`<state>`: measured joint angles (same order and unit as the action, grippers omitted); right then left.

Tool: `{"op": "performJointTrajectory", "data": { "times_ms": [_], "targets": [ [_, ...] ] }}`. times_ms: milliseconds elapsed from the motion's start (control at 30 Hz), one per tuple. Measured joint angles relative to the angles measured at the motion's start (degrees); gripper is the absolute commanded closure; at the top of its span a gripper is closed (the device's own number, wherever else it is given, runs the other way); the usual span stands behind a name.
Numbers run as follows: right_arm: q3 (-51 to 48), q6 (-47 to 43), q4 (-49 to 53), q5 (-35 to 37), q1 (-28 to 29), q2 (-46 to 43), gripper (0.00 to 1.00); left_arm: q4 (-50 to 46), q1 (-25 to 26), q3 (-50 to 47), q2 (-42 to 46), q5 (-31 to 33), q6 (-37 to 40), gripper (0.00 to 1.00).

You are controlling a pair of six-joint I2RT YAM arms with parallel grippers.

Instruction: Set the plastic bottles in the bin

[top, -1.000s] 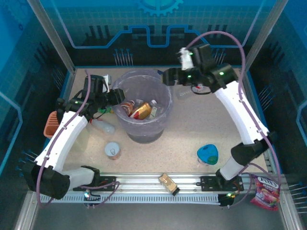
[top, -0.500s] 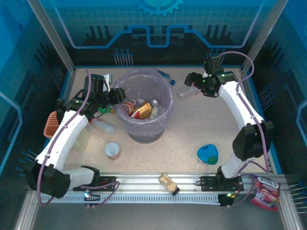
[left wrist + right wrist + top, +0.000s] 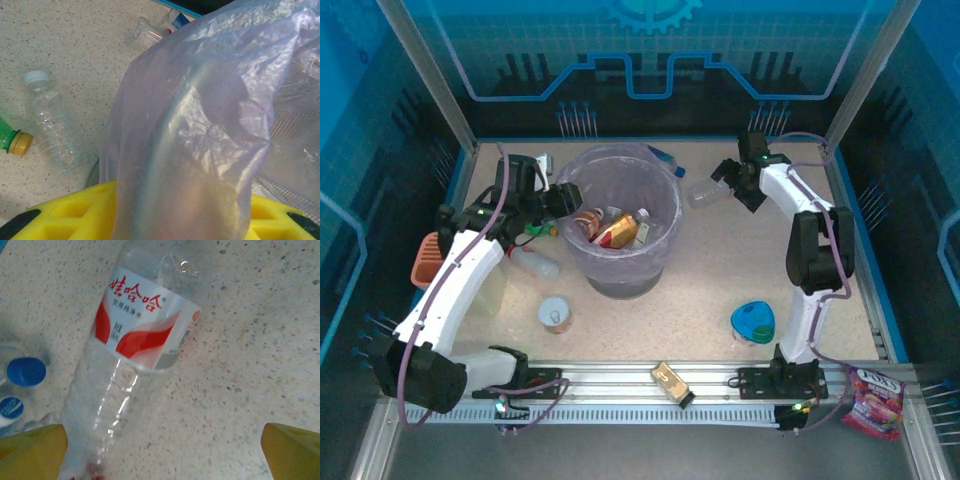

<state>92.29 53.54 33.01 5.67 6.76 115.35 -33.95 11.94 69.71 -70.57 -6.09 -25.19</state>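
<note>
The bin (image 3: 620, 215) stands mid-table with several bottles (image 3: 610, 230) inside. My left gripper (image 3: 563, 200) is shut on the bin's left rim; in the left wrist view the bagged rim (image 3: 190, 150) runs between the yellow fingers (image 3: 65, 220). My right gripper (image 3: 725, 185) hangs open just over a clear bottle with a red label (image 3: 140, 325) (image 3: 705, 192) that lies on the table right of the bin. Its yellow fingertips (image 3: 30, 450) straddle the bottle's lower end without touching it. A clear bottle (image 3: 50, 125) and a green one (image 3: 12, 140) lie left of the bin.
A blue-capped bottle (image 3: 663, 160) lies behind the bin. A tin can (image 3: 555, 315) stands in front of it, a blue dish (image 3: 753, 322) at the front right, and an orange basket (image 3: 425, 258) at the left edge. Snack packets (image 3: 668, 382) (image 3: 873, 400) lie at the near rail.
My right arm has swung from above the bin out to the back right and come down over the red-labelled bottle, its jaws spreading wide. The left arm has stayed on the rim.
</note>
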Motion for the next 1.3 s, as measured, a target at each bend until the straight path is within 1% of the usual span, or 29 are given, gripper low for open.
{"op": "performJointTrajectory", "data": {
  "times_ms": [167,400,533,767,867,1067,1300],
  "targets": [
    [1.27,1.66,-3.15,-0.28,-0.39,3.98,0.0,0.0,-0.11,0.0,-0.07,-0.02,0.0,0.55],
    [1.27,3.1,-7.93,-1.44,-0.48,6.67,0.02,0.02,-0.17,0.0,-0.11,-0.15,0.0,0.55],
    [1.27,4.11,-9.99,-1.62,-0.61,7.69,0.07,0.02,-0.22,0.0,-0.11,-0.2,0.0,0.55],
    [1.79,4.92,-11.19,-1.57,-0.85,9.07,0.22,-0.07,-0.59,0.0,-0.15,-0.66,0.04,0.56],
    [1.79,4.9,-11.28,-1.6,-0.85,9.14,0.31,-0.2,-0.7,0.0,-0.15,-0.9,0.04,0.56],
    [1.79,4.52,-11.69,-1.57,-0.9,9.14,0.37,-0.24,-0.83,0.0,-0.15,-1.11,0.04,0.56],
    [1.68,3.26,-10.69,-1.64,-1.22,8.35,0.4,-0.42,-0.92,0.0,-0.15,-1.29,0.04,0.56]
  ]
}}
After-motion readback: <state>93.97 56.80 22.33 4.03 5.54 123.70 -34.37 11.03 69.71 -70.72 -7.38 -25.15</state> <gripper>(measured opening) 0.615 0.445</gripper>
